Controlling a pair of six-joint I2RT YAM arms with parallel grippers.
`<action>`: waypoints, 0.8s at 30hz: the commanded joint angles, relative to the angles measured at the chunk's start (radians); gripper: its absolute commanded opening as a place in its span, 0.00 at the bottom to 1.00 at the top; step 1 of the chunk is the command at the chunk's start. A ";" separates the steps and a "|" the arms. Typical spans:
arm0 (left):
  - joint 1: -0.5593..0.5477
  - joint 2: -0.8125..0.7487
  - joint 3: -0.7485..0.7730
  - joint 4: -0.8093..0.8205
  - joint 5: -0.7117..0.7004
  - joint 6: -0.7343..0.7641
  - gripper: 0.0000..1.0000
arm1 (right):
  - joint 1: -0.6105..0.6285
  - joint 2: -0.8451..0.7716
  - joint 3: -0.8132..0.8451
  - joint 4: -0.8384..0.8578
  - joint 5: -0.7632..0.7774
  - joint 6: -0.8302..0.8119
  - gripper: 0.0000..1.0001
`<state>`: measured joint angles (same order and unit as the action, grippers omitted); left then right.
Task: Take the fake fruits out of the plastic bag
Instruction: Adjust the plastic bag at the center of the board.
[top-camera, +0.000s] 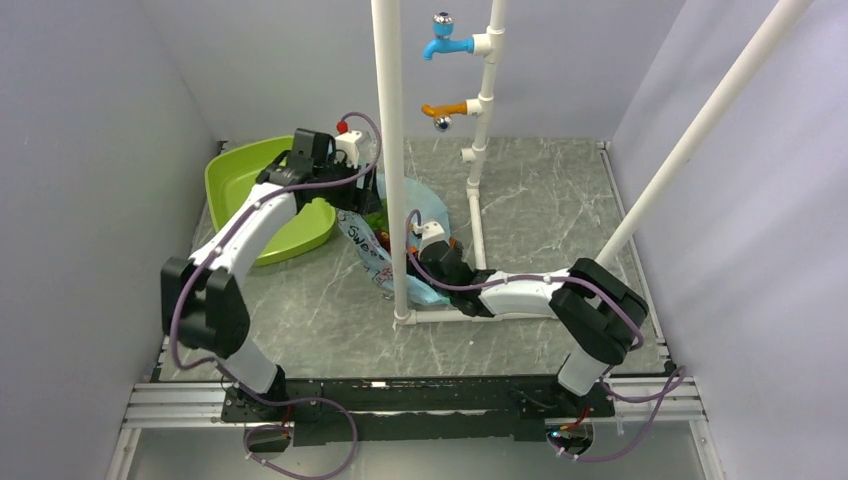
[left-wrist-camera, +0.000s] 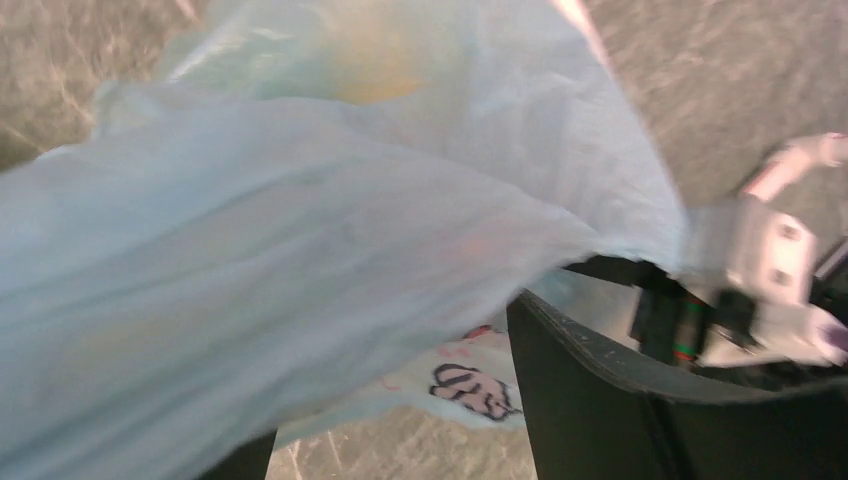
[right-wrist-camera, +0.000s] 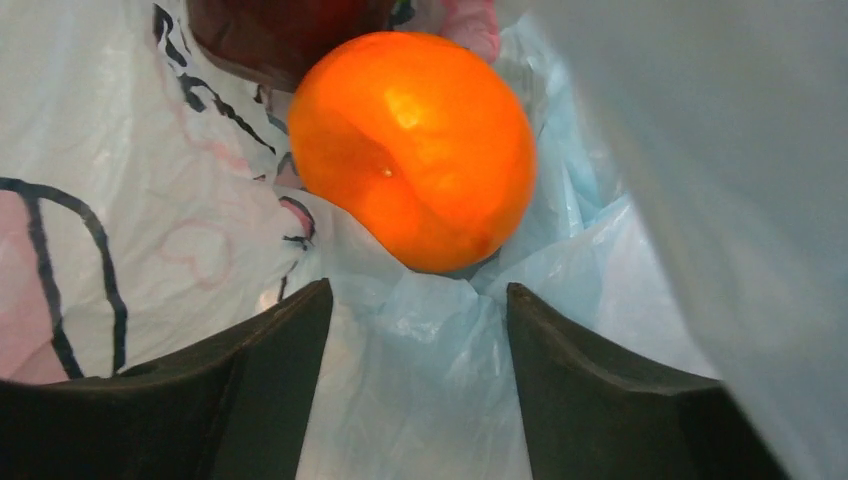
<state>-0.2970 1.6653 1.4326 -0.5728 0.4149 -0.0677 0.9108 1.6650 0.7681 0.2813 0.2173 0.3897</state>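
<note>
A: Entry. State of the tools?

B: The right tool (right-wrist-camera: 418, 300) is inside the plastic bag (right-wrist-camera: 130, 200), fingers apart, nothing between them. The orange fruit (right-wrist-camera: 415, 150) sits just beyond the fingertips, upper centre of the right wrist view, in a fold of blue film. The dark red fruit (right-wrist-camera: 280, 35) touches it at the top edge of the frame.

A: Left tool?

B: The left tool (left-wrist-camera: 390, 380) also stands apart. Bag film drapes across the gap, not pinched as far as I can judge. In the top view the bag lies on the surface (top-camera: 540, 200) at centre frame, just beside the lime-green tray (top-camera: 235, 180). The white post (top-camera: 392, 150) crosses in front of it in that view.

A: So the step is grasping the orange one. How to do it well?

B: Judgement: the gap looks narrower than the fruit, so widen first. Then advance the right tool straight in until the fruit's widest part lies between the fingers, and close. Loose film lies under the fingertips, so closing early would likely catch plastic and drag the bag along.

A: Role for the left side?

B: Pinch the bag's upper wall and lift it. That opens the mouth and anchors the bag while the fruit is drawn out. Risk: a smooth round fruit may slip toward the dark red one if gripped off-centre.
</note>
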 joint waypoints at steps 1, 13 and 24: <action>-0.005 -0.162 -0.050 0.092 0.141 0.017 0.81 | 0.006 -0.089 0.056 -0.016 -0.022 -0.009 0.74; 0.008 -0.330 -0.175 0.056 0.239 -0.285 0.95 | -0.112 -0.191 0.103 -0.112 -0.155 0.012 0.93; 0.021 -0.473 -0.398 0.387 0.236 -0.555 0.73 | -0.132 -0.183 0.137 -0.113 -0.296 0.124 0.86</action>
<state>-0.2718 1.2232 1.1202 -0.4030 0.6518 -0.4797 0.7761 1.4925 0.8646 0.1562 -0.0036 0.4461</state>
